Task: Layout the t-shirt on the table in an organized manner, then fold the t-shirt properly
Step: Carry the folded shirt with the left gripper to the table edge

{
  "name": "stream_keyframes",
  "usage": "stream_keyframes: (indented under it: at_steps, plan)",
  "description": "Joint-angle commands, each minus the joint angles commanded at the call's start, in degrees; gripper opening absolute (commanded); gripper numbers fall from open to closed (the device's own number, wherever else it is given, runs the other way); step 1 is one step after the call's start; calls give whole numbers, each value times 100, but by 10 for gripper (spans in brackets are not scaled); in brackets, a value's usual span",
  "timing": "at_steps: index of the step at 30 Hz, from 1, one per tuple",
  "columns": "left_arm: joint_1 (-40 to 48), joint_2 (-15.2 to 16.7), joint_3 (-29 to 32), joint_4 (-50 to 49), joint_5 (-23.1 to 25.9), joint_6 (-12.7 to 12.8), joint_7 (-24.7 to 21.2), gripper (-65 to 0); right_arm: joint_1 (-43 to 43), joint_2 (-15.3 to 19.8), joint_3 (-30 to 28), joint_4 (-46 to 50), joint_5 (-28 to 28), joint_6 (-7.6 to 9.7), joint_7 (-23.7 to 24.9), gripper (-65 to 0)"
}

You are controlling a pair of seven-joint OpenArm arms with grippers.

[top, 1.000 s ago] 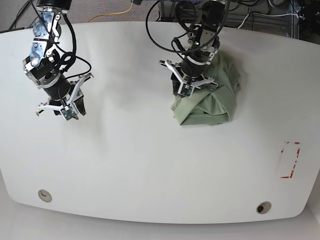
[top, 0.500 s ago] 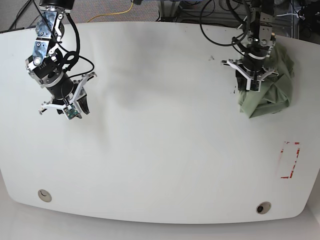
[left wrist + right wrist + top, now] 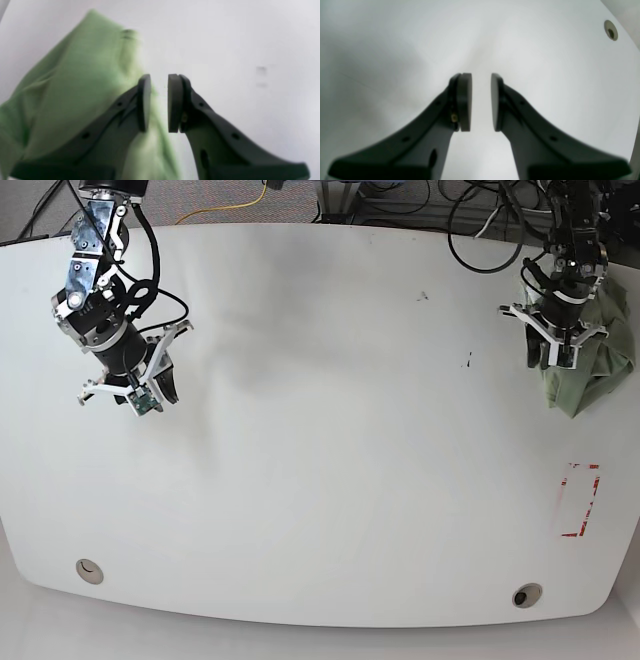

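The white table (image 3: 320, 480) fills the base view. The t-shirt (image 3: 590, 375), a bunched heap, now sits at the far right edge, farther right than half a second ago, with the left gripper (image 3: 560, 355) against it. The right gripper (image 3: 150, 395) has barely shifted.

Left wrist view: jaws narrowly parted, cloth beside one pad (image 3: 144, 102); whether it grips is unclear.

Right wrist view: the gripper (image 3: 481, 102) is slightly open, empty, above bare tabletop.

The t-shirt (image 3: 590, 365) (pale sage green, bunched in a wrinkled heap) lies on the glossy white table (image 3: 330, 480), at its edge, directly beneath and beside the left gripper (image 3: 556, 358).
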Motion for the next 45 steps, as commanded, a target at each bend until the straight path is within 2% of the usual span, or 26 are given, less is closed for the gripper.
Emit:
stream_keyframes:
  at_steps: [6, 8, 10, 13, 19, 26, 33, 37, 43, 45]
  plan:
    - [290, 668, 18, 870, -53, -26, 976, -543, 18, -35, -9, 0, -26, 0, 0, -522]
    - [413, 818, 0, 967, -53, -185, 1213, -543, 26, -35, -9, -9, -26, 0, 0, -522]
    - [580, 888, -70, 985, -44, -466, 1389, -543, 35, -35, -9, -26, -26, 0, 0, -522]
    - [712, 923, -237, 976, -44, -712, 1495, -544, 88, -35, -9, -35, -26, 0, 0, -522]
    - [897, 1020, -818, 914, -26, -774, 1521, -544, 88, -35, -9, -35, -9, 0, 0, -522]
    - [862, 888, -1389, 765, -9, -774, 1530, -543, 88, -35, 0, -26, -9, 0, 0, -523]
    - [563, 202, -1459, -149, -18, -774, 1530, -543, 97, -35, 0, -9, -9, 0, 0, -525]
    - [264, -44, -1503, -668, -26, -774, 1530, -543, 97, -35, 18, -9, -9, 0, 0, -525]
    - [141, -264, -1908, -923, -26, -791, 1530, -543, 88, -35, 18, 0, -9, 0, 0, -525]
    - [141, -360, -1978, -914, -26, -932, 1530, -543, 88, -35, 18, 0, -9, 0, 0, -525]
